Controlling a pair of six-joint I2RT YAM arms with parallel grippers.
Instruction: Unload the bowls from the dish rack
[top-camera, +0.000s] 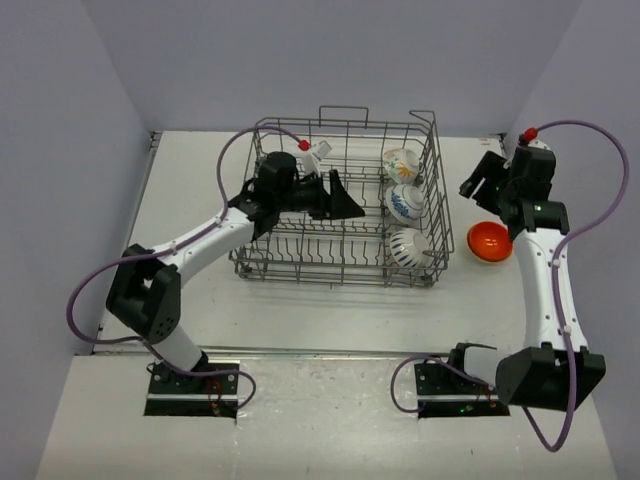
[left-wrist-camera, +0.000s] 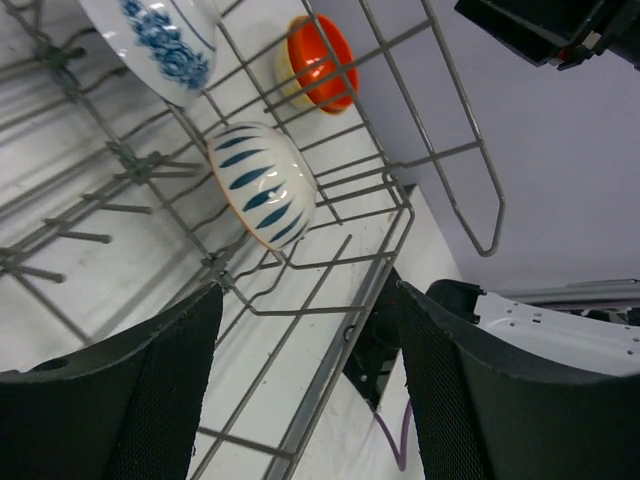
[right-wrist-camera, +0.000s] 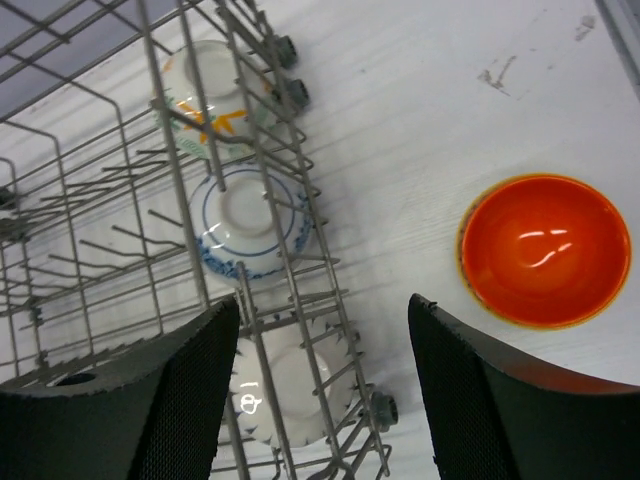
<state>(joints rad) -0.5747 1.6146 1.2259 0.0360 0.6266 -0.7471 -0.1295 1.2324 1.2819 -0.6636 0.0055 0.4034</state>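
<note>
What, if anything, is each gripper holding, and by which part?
Nothing. The left gripper is open over the dish rack; the right gripper is open near the orange bowl.

Thin grey metal wire forms the dish rack (top-camera: 335, 280); the orange bowl (right-wrist-camera: 545, 250) and blue-patterned bowl (right-wrist-camera: 245, 215) look glossy, glazed; the white surface (right-wrist-camera: 400, 120) is matt, faintly grained.

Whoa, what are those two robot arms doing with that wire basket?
They are taking bowls out of the dish rack. The orange bowl is already out, on the table to the rack's right. Three patterned bowls stand on edge inside the rack. The left pincer is open above the rack, facing them, holding nothing. The right pincer hangs open and empty beside the orange bowl.
</note>
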